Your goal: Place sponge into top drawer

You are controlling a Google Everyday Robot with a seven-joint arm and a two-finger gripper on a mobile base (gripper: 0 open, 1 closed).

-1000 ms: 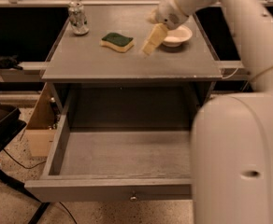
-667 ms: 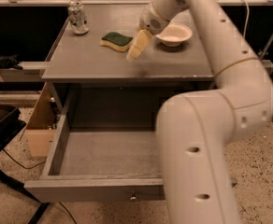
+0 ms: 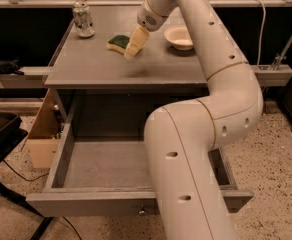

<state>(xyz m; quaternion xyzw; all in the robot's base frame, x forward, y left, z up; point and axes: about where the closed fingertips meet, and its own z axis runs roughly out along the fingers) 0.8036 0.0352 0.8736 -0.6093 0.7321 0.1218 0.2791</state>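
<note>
One can (image 3: pixel 83 20) stood far left on the table (image 3: pixel 96 66), then the sponge (image 3: pixel 117 42), then the gripper (image 3: pixel 135 45) poised at its right edge, open or clenched I could not tell, then a cream bowl (image 3: pixel 180 37). Its foam was probably light and squashy, so pinching across its narrow middle looked safest; the top drawer (image 3: pixel 61 159) gaped below.

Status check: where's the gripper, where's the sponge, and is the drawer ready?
Gripper low over the tabletop, at right edge of sponge. Sponge on table, not lifted. Top drawer open below; arm crosses its right side.
</note>
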